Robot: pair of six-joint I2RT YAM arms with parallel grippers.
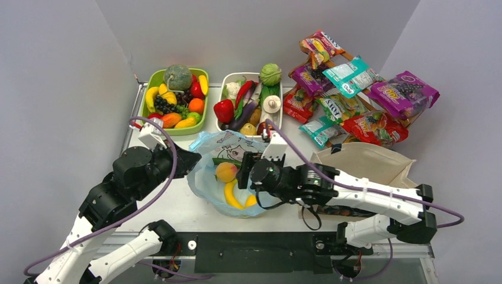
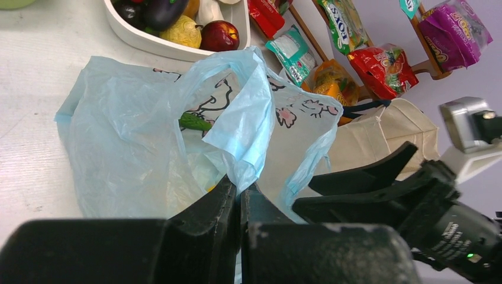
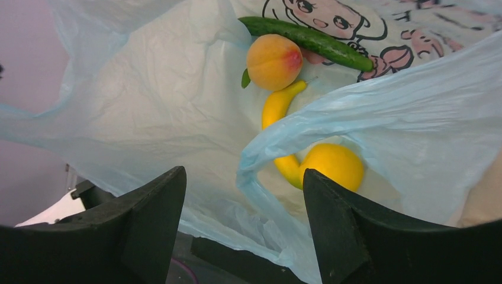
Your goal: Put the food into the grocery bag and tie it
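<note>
Four toy foods lie in the grocery bag (image 1: 204,180)

The bag sits mid-table (image 1: 177,207), mouth open, holding a peach (image 3: 273,61), a banana (image 3: 278,109), a cucumber (image 3: 308,35) and a round yellow fruit (image 3: 331,165). The left end effector (image 2: 240,192) is clamped on a fold of the bag's blue rim. The right end effector (image 3: 243,177) hangs over the mouth, fingers apart, with a strip of bag plastic between them. Behind stand a green tray (image 1: 155,80) and a white tray (image 1: 225,83) of food.

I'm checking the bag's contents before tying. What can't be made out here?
- Right wrist view: the middle of the banana, behind a fold of the grocery bag.
- Left wrist view: most of the cucumber, covered by the grocery bag.
- Top view: fine print on the snack packets, too small to read.
</note>
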